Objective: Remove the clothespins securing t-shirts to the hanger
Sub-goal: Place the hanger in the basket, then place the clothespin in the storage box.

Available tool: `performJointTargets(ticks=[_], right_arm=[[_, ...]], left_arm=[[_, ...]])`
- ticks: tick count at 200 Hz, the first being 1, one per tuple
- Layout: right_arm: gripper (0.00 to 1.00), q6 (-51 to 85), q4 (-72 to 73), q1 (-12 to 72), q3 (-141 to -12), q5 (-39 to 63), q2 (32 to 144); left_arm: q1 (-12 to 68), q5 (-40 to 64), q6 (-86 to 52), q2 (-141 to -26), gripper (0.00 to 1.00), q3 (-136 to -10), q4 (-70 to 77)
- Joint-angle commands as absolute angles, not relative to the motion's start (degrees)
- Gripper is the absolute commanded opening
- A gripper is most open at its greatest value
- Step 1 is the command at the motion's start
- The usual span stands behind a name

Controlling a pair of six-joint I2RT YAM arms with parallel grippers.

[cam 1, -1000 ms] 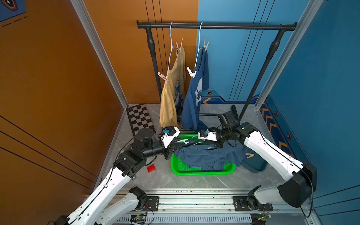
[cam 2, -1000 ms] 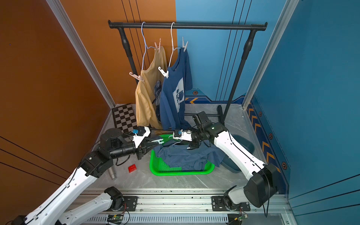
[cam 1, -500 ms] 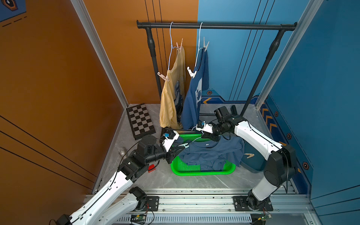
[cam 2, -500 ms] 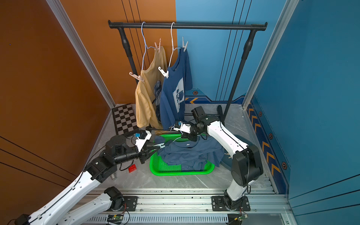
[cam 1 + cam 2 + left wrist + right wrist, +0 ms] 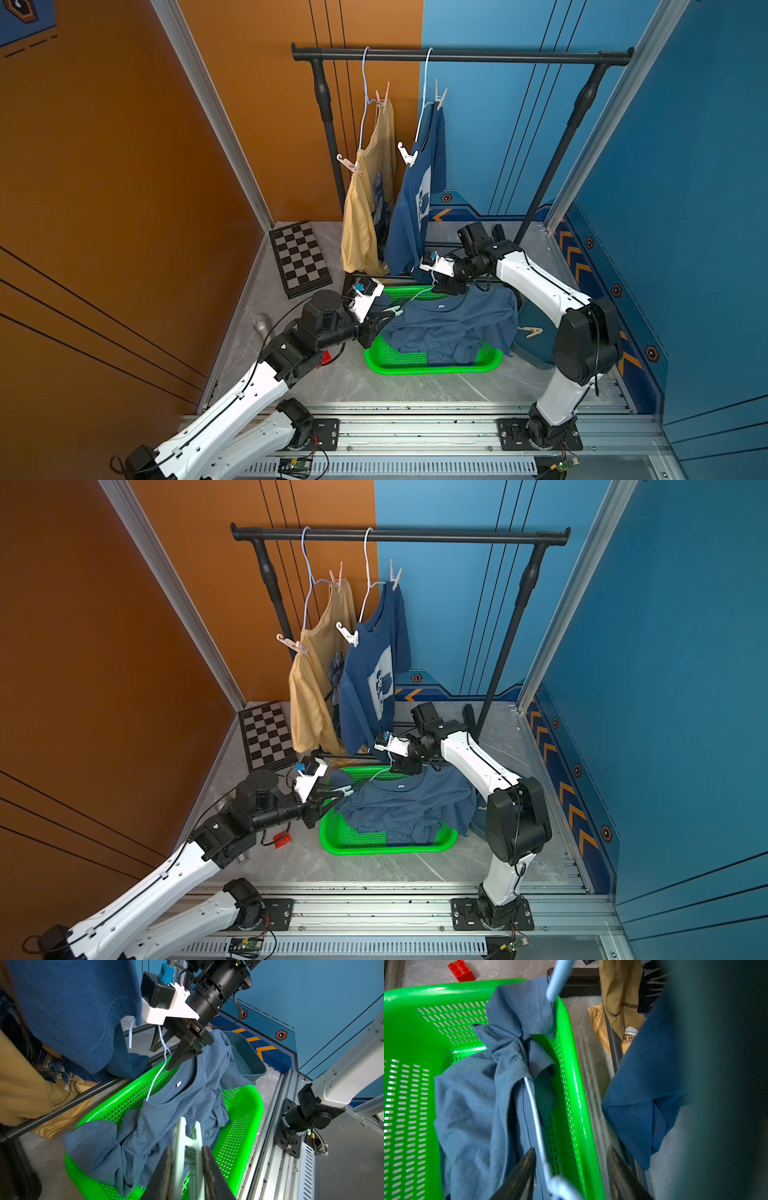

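Note:
My left gripper (image 5: 390,312) (image 5: 187,1148) is shut on a mint green clothespin (image 5: 188,1138) over the left end of the green basket (image 5: 432,368). The slate blue t-shirt (image 5: 453,324) lies in that basket with a pale blue wire hanger (image 5: 158,1068) in its neck. My right gripper (image 5: 441,286) (image 5: 572,1152) stands open at the basket's back rim, and the hanger wire (image 5: 533,1109) runs loose between its fingers. On the rail hang a yellow t-shirt (image 5: 365,208) with pink clothespins (image 5: 384,93) (image 5: 349,163) and a navy t-shirt (image 5: 415,195) with white clothespins (image 5: 440,97) (image 5: 408,154).
A blue bin (image 5: 536,349) right of the basket holds a yellow clothespin (image 5: 530,331). A chessboard (image 5: 300,257), a metal cylinder (image 5: 262,322) and a red brick (image 5: 326,357) lie on the floor at the left. The black rack (image 5: 457,54) stands at the back.
My right gripper has opened off the hanger wire and its arm has folded in at the elbow. The left gripper has dropped lower, still gripping the mint clothespin.

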State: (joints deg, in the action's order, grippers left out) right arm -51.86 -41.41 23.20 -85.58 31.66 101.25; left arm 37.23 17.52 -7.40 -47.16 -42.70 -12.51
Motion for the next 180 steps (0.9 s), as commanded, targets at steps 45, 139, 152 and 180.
performJointTargets(ticks=[45, 139, 152, 180], right_arm=[[0.93, -53.6, -42.0, 22.3, -82.3, 27.3, 92.8], [1.00, -49.6, -20.9, 26.2, -63.5, 17.0, 68.3], [1.00, -51.0, -15.3, 29.9, -58.4, 13.5, 63.1], [1.00, -52.9, -5.2, 38.1, -50.7, 6.6, 54.8]], left_arm=[[41.3, 13.6, -12.4, -47.6, 0.20, -43.5, -11.3], [48.6, 5.2, -25.4, -49.9, 0.19, -47.2, -11.3], [48.6, 5.9, -28.4, -51.1, 0.20, -48.3, -11.3], [48.3, 7.9, -33.6, -54.0, 0.20, -50.8, -11.3]])
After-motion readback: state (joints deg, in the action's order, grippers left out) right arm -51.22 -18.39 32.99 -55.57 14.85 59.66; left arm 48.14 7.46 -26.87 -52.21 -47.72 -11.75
